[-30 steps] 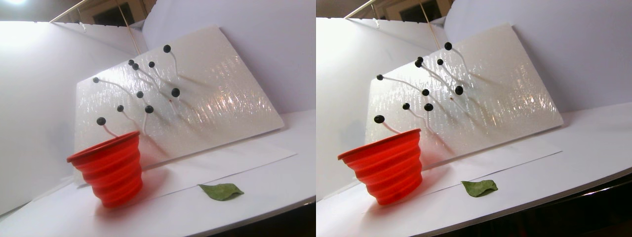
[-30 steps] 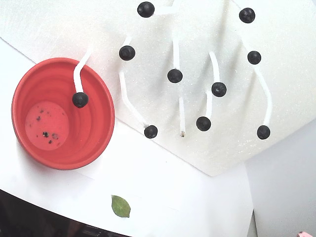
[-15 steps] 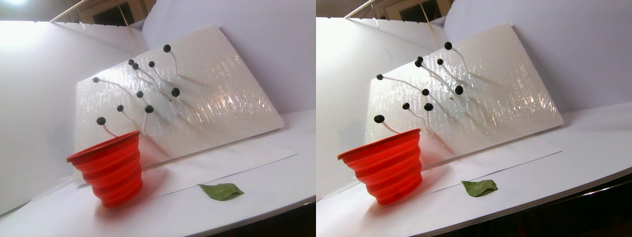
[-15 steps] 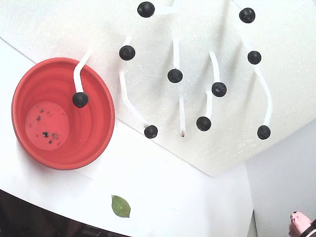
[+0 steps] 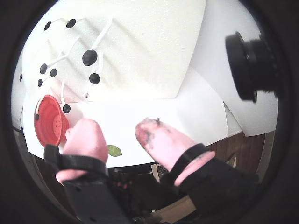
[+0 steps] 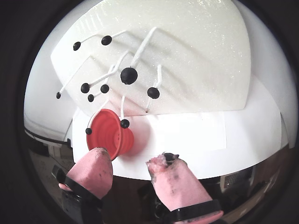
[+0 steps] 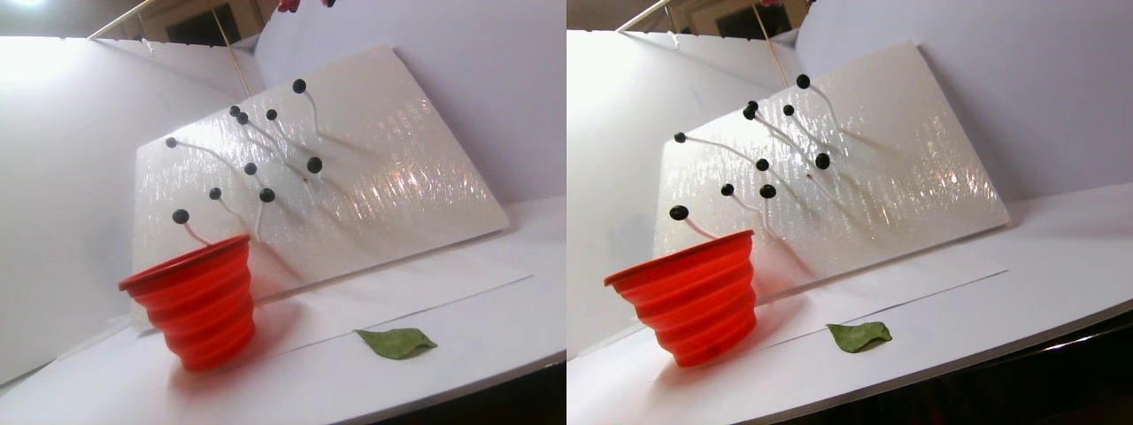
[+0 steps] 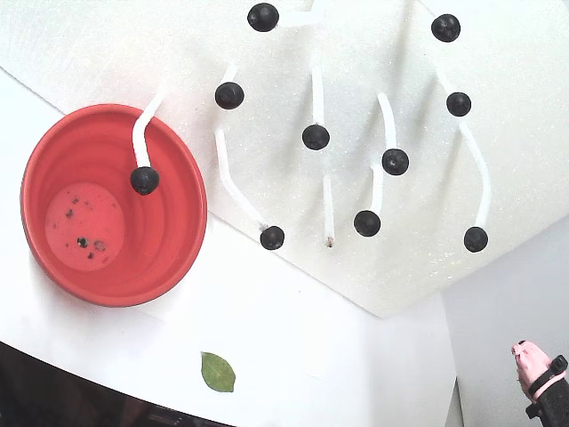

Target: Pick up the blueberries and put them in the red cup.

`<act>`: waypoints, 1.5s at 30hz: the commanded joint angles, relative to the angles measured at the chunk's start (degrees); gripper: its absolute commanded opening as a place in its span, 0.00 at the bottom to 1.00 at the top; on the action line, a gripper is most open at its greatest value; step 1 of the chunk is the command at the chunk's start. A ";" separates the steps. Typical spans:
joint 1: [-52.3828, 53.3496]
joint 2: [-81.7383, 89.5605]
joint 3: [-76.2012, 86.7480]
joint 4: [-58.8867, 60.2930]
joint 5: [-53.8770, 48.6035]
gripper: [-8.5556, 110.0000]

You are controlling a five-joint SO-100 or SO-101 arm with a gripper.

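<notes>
Gripper (image 6: 131,167): lower centre of both wrist views; its two pink-covered fingers (image 5: 86,140) stand well apart, with nothing between them.
Finger condition: the right-hand finger in both wrist views carries dark smears near its tip.
Gripper, fixed view: only one pink fingertip (image 8: 532,358) shows, at the lower right corner, well apart from every berry.
Blueberries (image 8: 315,137): ten show in the fixed view, each on the end of a thin white stalk (image 8: 229,173) standing out from the tilted white foam board (image 8: 524,160); upper half of the frame.
Blueberries relative to gripper: in a wrist view they lie in the upper left (image 6: 128,75), above and beyond the fingertips, none touching.
Lowest berry: sits over the red cup's mouth in the fixed view (image 8: 144,180).
Red cup (image 8: 173,169): left of the fixed view, upright, mouth up, dark specks on its bottom; just before the board's lower edge.
Red cup relative to gripper: just above the left-hand finger in a wrist view (image 6: 108,133).
Stalk axes: mostly run up the board, curving.
Leaf (image 8: 217,371): green, flat on the white table (image 8: 311,347), lower centre-left.
</notes>
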 commanded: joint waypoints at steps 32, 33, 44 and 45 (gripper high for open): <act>-3.69 -16.79 -5.19 -17.23 1.41 0.21; -3.69 -17.23 -5.27 -17.75 1.58 0.21; -3.78 -20.48 -6.50 -21.80 2.90 0.21; -3.87 -20.83 -6.68 -21.88 3.08 0.21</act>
